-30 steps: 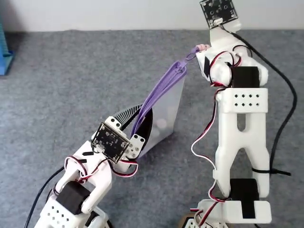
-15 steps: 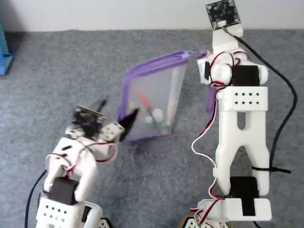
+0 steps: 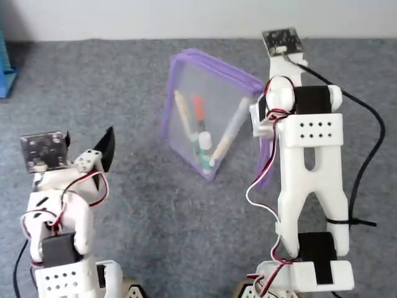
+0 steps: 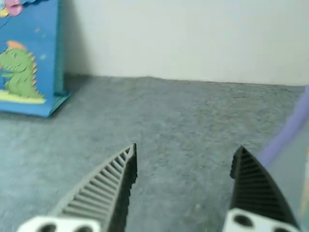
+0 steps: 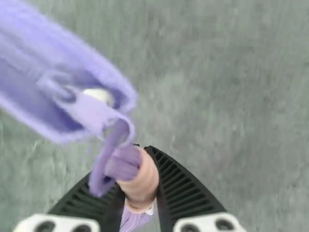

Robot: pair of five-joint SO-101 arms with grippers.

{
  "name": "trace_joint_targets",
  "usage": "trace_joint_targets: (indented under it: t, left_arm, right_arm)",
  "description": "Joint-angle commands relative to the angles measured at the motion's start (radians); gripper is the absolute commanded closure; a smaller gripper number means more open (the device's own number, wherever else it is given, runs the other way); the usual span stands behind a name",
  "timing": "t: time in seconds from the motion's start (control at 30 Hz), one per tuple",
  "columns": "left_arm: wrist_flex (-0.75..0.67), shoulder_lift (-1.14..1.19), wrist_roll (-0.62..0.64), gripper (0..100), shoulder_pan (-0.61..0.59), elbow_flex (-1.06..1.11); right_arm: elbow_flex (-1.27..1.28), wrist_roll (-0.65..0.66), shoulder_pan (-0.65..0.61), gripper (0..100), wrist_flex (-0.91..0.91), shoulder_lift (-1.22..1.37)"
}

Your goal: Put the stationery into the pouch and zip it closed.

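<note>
Your right claw [image 5: 137,159] is clamped on the zip pull [image 5: 120,164] at the pouch's [image 3: 205,118] corner, pens [image 3: 201,133] inside. Left claw [image 4: 186,147] is wide open, empty, well apart from the pouch. It looks zipped to me, so lay it flat before you let go.

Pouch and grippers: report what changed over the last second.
The left gripper let go of the pouch and moved away to the left, now open. The pouch swung over toward the right gripper, which stayed shut on the zip pull.
</note>
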Motion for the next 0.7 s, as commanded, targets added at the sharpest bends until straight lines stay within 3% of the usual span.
trace_joint_targets:
  t: [0.0,0.17,0.4,0.67]
  left_arm:
    - [0.104,-0.009,0.06,70,-0.015,-0.113]
    - [0.21,-0.009,0.109,70,-0.014,-0.17]
    - [0.296,-0.009,0.109,70,-0.014,-0.231]
    - [0.315,-0.009,0.109,70,-0.014,-0.268]
  right_arm:
    - [-0.031,-0.011,-0.004,99.1,0.088,-0.067]
    - [-0.029,-0.011,0.007,93.6,0.12,-0.105]
    - [-0.029,-0.011,0.01,68.7,0.12,-0.208]
    - [-0.029,-0.011,0.012,68.5,0.12,-0.309]
